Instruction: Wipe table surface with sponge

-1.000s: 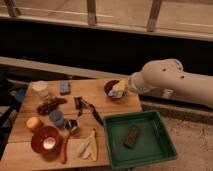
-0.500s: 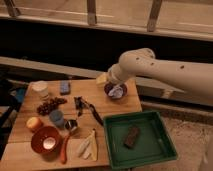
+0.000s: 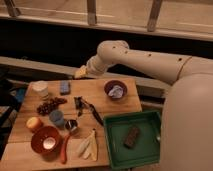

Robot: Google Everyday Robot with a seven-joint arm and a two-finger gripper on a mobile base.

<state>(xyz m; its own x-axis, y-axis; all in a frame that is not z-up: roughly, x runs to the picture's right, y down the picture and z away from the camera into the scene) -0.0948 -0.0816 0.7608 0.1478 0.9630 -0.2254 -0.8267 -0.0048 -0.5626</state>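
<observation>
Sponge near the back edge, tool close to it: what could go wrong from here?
1. The tool, hovering near the table's back edge just right of the sponge, could knock the white cup beside the sponge on approach.
2. The table surface is crowded: grapes and a black utensil lie in front of the sponge, so a wipe stroke would likely shove them.

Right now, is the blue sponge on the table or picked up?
On the table. The sponge lies flat near the table's back edge. The end effector hangs by that edge, apart from the sponge.
</observation>
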